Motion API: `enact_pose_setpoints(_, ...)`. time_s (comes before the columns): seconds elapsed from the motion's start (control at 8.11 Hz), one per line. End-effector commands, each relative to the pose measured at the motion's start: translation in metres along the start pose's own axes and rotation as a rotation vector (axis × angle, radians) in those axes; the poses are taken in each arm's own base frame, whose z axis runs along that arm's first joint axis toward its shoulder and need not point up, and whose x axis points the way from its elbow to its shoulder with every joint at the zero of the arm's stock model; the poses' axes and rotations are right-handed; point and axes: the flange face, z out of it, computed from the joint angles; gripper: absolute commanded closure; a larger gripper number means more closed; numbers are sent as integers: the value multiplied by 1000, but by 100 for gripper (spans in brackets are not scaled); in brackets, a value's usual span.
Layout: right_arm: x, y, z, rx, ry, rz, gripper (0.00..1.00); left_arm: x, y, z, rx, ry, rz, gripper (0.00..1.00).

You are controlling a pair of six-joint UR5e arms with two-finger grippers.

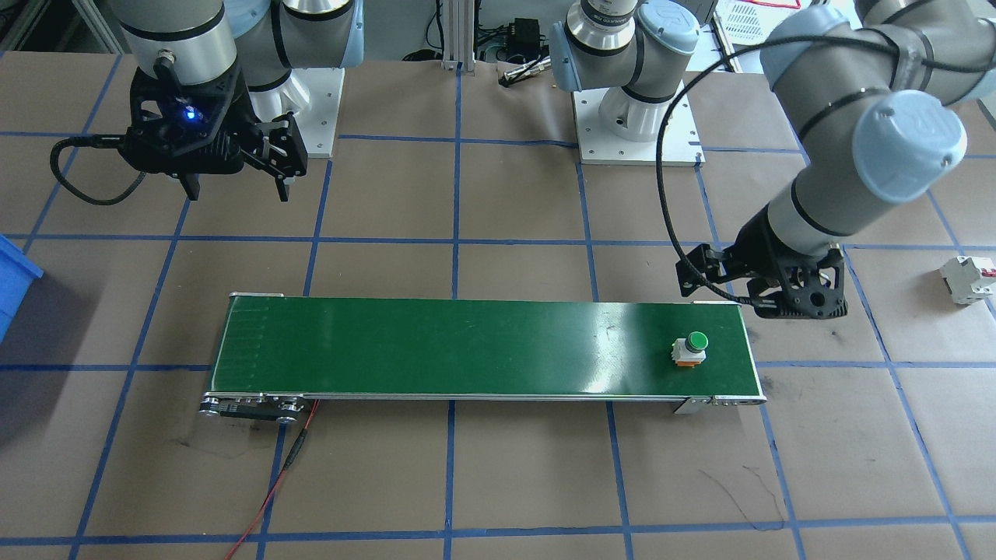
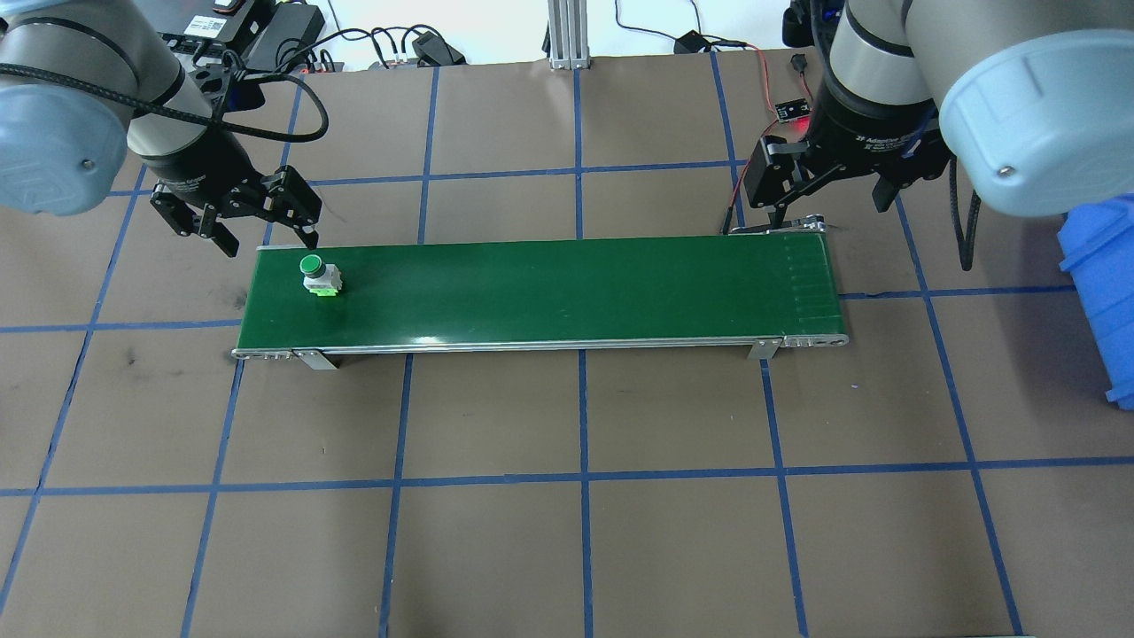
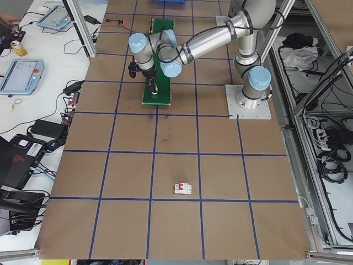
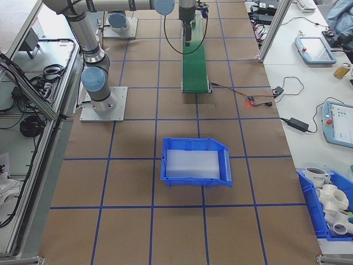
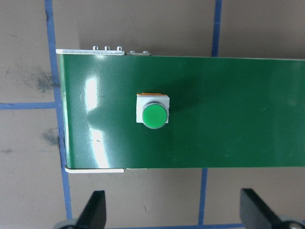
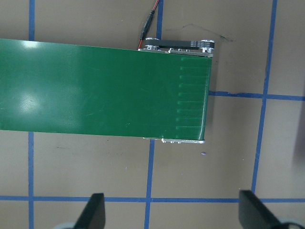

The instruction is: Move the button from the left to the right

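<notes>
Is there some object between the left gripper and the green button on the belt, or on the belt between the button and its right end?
Nothing visible does. The button stands alone near the left end of the green conveyor belt. The open left gripper hangs just beyond the belt's far edge, with only bare belt between. The belt surface toward the right gripper carries nothing else.

Glossy green belt [image 2: 549, 288]; matt brown table [image 2: 567, 496]

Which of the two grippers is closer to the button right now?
The left gripper. It hangs open beside the conveyor end where the button sits; the right gripper is at the bare opposite end.
</notes>
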Motion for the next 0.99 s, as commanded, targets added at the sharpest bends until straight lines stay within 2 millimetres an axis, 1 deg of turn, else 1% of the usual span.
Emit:
enact_pose_setpoints(0.0, 0, 0, 0, 0, 0, 0, 0, 54, 45, -34, -18, -5, 66, 0)
enact_pose_setpoints(0.12, 0, 0, 0, 0, 0, 1, 0, 55, 55, -41, -45, -7, 66, 0)
enact_pose_setpoints(0.37, 0, -1, 0, 0, 1, 0, 0, 61, 59, -40, -60, 3, 75, 0)
enact_pose_setpoints(0.49, 0, 0, 1, -2, 1, 0, 0, 62, 68, -45, -75, 2, 75, 0)
enact_pose_setpoints(0.62, 0, -1, 1, 0, 1, 0, 0, 61, 73, -42, -117, 2, 75, 0)
enact_pose_setpoints(0.74, 0, -1, 0, 0, 1, 0, 0, 60, 67, -30, -142, 8, 78, 0)
enact_pose_setpoints(0.86, 0, 0, 1, -2, 0, 0, 0, 60, 67, -29, -144, 7, 81, 0)
